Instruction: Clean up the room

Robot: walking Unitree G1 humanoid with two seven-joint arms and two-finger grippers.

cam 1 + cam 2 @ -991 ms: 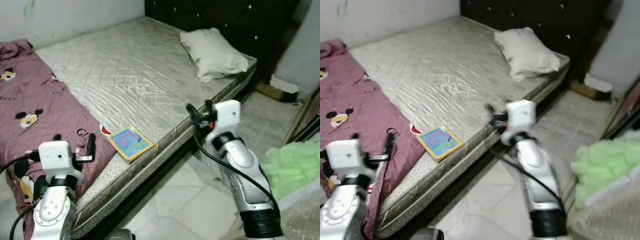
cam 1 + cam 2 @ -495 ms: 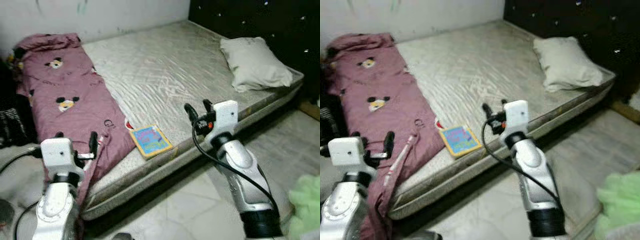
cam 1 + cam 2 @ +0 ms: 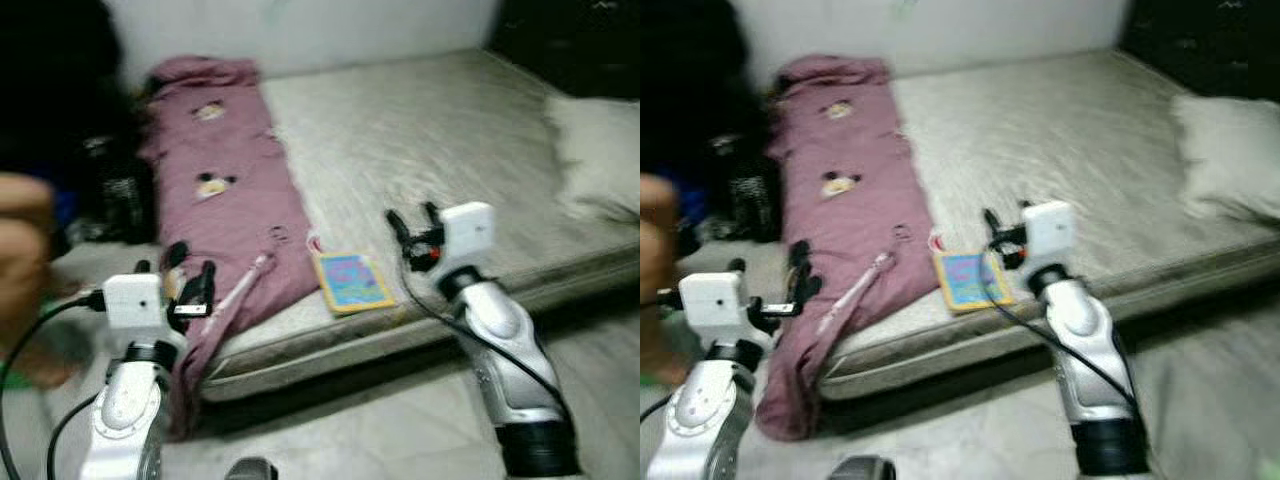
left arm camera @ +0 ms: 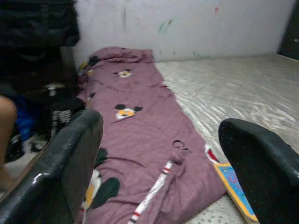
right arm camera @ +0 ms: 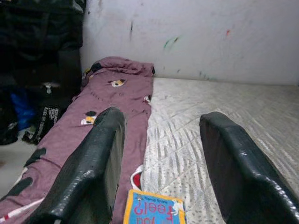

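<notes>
Swung left along the mattress point(image 3: 440, 130), now facing purple blanket point(image 3: 230, 200) and book point(image 3: 352, 282), left gripper point(image 3: 190, 285) and right gripper point(image 3: 412, 222) spread empty, nothing gathered yet.

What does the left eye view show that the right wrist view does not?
Left eye view alone: the pillow, the floor, both silver arms, the left gripper, and a blurred part of a person at the left edge. Right wrist view alone: the paint-marked wall close up. Both: the mattress, the purple blanket, the book and the open right gripper.
</notes>
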